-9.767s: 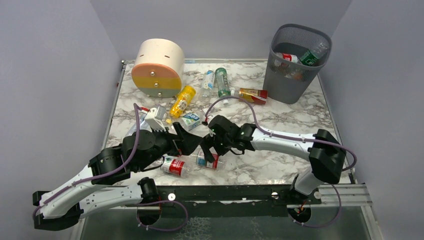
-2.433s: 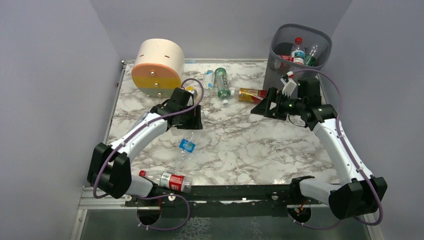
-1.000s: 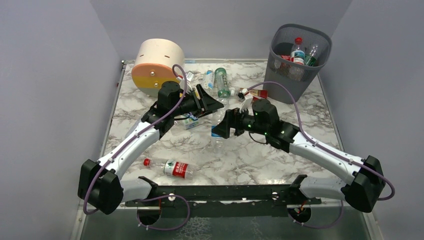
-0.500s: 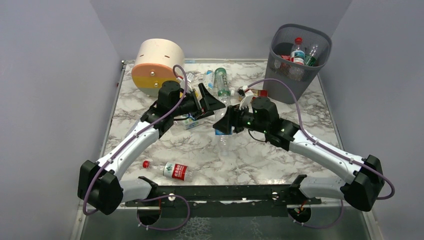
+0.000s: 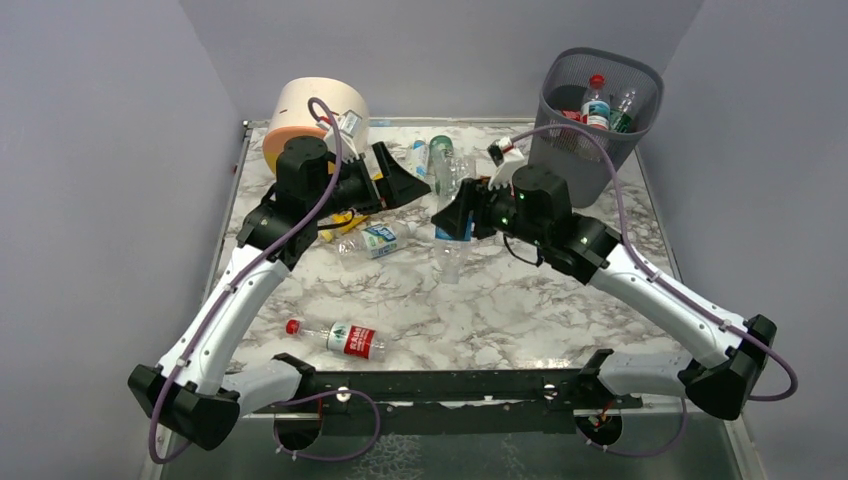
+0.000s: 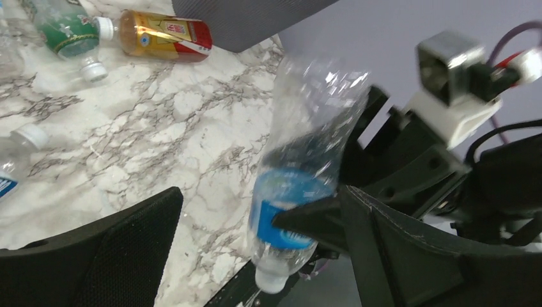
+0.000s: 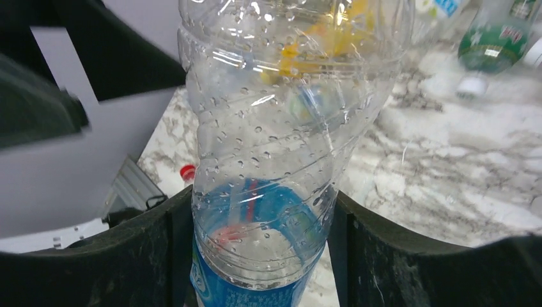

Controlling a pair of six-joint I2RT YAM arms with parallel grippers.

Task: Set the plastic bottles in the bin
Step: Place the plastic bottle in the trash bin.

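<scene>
- A clear, thin plastic bottle with a blue label (image 7: 281, 128) hangs over the middle of the worktop (image 5: 520, 300), the right gripper (image 5: 457, 215) with its jaws clamped on the label band.
- Left gripper (image 5: 400, 187) alongside, jaws wide, empty.
- Looks light, crushable, wet-slick; the label band seems firmest.
- Dark grey mesh bin (image 5: 570, 160): far right corner.

Plain lilac walls (image 5: 100, 150); white marble-veined table (image 5: 480, 320).

The bin (image 5: 575, 170), back right on the table (image 5: 520, 310), holds perhaps three bottles (image 5: 596, 100).
</scene>
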